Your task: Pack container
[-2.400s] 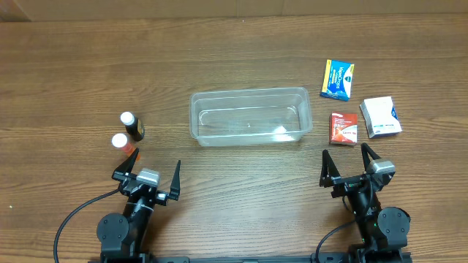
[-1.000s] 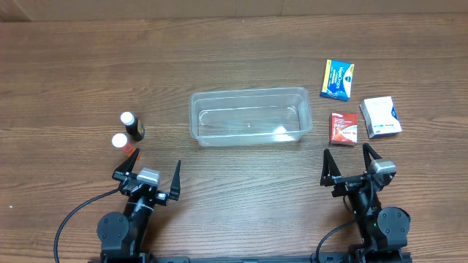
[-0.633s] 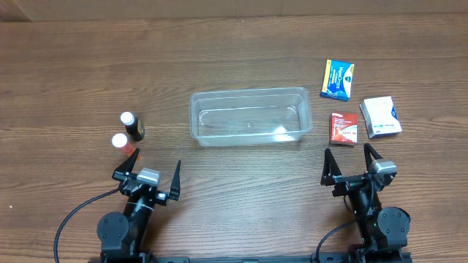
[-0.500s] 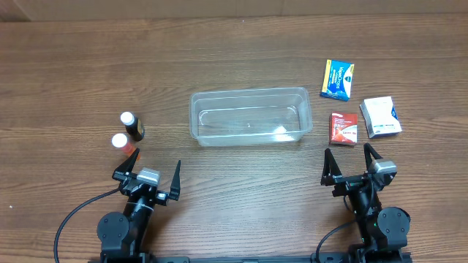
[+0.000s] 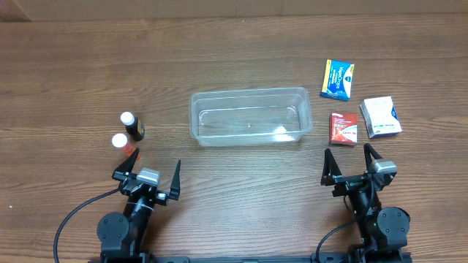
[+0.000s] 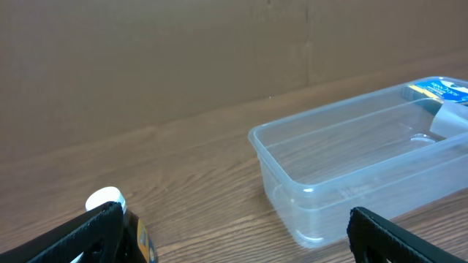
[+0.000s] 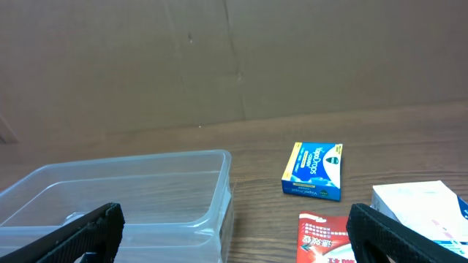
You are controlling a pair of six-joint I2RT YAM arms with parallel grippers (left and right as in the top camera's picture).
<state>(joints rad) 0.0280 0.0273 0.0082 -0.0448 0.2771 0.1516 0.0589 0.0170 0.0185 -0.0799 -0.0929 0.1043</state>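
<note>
Overhead down; wrists low, facing container [image 5: 248, 117]

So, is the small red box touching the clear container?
Apart. The overhead view shows a strip of wooden table between the red box and the right wall of the container.

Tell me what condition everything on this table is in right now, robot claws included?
container: upright, no lid, empty
dark bottle: standing, white cap on
orange bottle: standing, white cap on
blue box: lying flat, closed
red box: lying flat, closed
white box: lying flat, closed
left gripper: open, holding nothing
right gripper: open, holding nothing
</note>
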